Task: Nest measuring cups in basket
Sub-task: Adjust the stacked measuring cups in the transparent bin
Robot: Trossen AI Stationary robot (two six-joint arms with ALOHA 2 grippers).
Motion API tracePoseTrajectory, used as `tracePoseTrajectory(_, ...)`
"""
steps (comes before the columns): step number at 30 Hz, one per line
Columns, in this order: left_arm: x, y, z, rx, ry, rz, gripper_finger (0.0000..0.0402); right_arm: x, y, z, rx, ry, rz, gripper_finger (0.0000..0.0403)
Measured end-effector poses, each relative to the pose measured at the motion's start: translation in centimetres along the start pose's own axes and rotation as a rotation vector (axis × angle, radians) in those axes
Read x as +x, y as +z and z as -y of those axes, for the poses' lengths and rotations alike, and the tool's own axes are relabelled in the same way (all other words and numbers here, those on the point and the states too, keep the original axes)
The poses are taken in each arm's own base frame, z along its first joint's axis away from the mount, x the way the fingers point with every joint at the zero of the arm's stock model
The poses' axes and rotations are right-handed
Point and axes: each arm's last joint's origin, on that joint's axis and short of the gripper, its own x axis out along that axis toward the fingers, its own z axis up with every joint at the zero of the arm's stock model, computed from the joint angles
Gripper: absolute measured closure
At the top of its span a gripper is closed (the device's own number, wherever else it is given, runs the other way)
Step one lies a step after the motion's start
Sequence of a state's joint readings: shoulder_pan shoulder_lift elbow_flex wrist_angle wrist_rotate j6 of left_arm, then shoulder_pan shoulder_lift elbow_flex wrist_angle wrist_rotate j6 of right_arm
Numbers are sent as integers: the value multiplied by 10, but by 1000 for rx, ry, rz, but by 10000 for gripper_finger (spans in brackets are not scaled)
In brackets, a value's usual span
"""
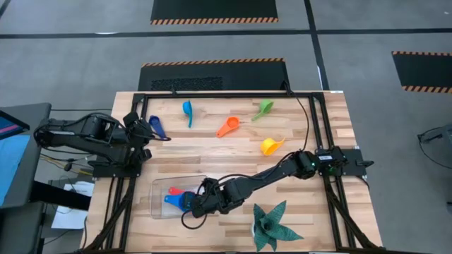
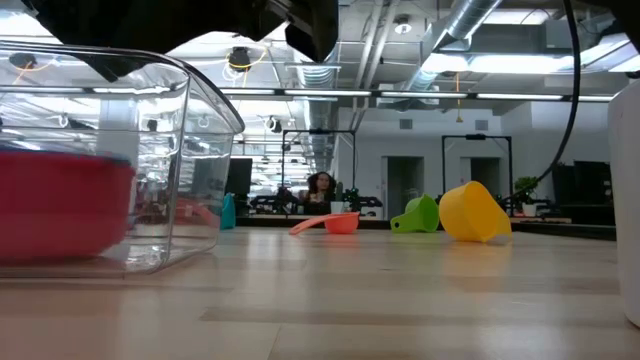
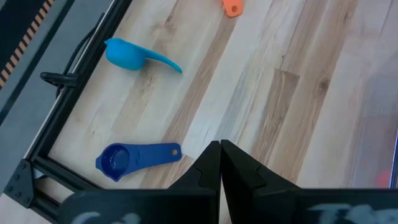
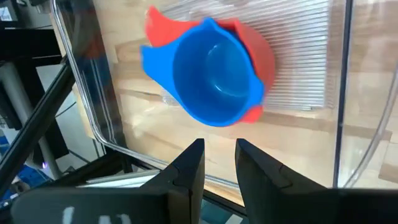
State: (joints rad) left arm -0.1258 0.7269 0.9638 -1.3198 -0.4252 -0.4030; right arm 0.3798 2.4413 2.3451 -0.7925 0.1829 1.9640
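Blue plastic cup [image 4: 214,78] sits nested in the red cup [image 4: 255,53]; your right gripper [image 4: 219,155] hovers, fingers narrowly parted, empty. Lift carelessly and you'll clip the clear basket [image 4: 74,93] wall.

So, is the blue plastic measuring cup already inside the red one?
Yes. The blue plastic measuring cup sits nested in the red plastic cup, whose rim shows around it, inside the clear plastic basket.

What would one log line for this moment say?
basket: blue cup nested in red cup | right gripper: above basket, jaws open, empty | left gripper: shut, waiting at table's left | five cups still on table
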Motion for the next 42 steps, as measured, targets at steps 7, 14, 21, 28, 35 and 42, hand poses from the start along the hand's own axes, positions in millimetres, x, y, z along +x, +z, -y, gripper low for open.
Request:
tracePoseTrajectory(7, 0, 0, 0, 0, 0, 0, 401, 2, 9, -5, -61, 28, 54, 290)
tracePoseTrajectory(14, 0, -1, 1, 42, -33, -23, 401, 2, 32, -20, -216, 98, 160, 290)
tracePoseTrajectory(21, 0, -3, 4, 125, -135, -58, 402, -31, 60, -71, -497, 412, 305, 290)
tracePoseTrajectory(28, -1, -3, 3, 124, -142, -59, 402, -131, 87, -90, -886, 315, 527, 290)
tracePoseTrajectory(35, 1, 8, 8, 78, -150, 24, 401, -212, 100, -68, -1228, 31, 553, 290)
tracePoseTrajectory(42, 12, 44, 33, -35, -341, 178, 402, -246, 130, -18, -1151, -545, 744, 290)
